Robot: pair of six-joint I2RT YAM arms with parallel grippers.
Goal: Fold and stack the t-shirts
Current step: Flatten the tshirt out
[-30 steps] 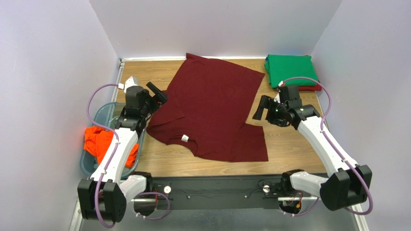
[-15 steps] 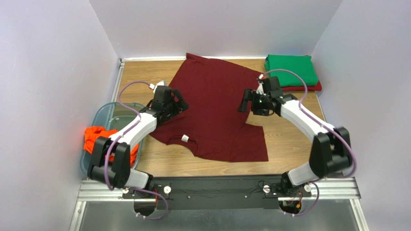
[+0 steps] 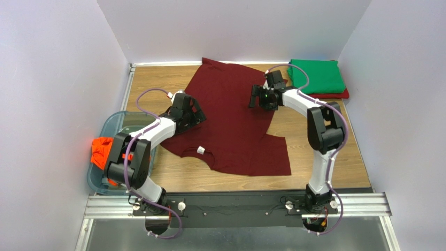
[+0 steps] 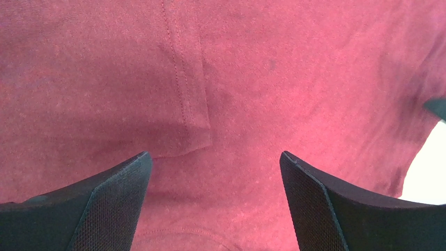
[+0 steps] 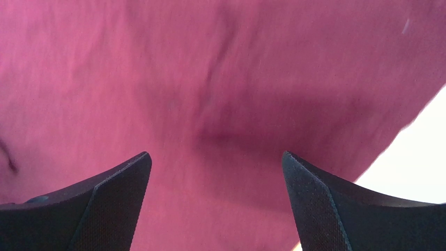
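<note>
Here, wooden table (image 3: 319, 151), pale lilac walls (image 3: 57, 78), maroon t-shirt (image 3: 230, 120) spread

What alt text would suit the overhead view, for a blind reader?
A maroon t-shirt lies spread on a wooden table, with the left tool and right tool, both open, over its two sides. A folded green shirt sits on a red shirt at far right; an orange shirt lies in a bin at left.

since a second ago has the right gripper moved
Yes: the right gripper went outward and left, from nearer than the green t-shirt to level with its near edge.
</note>
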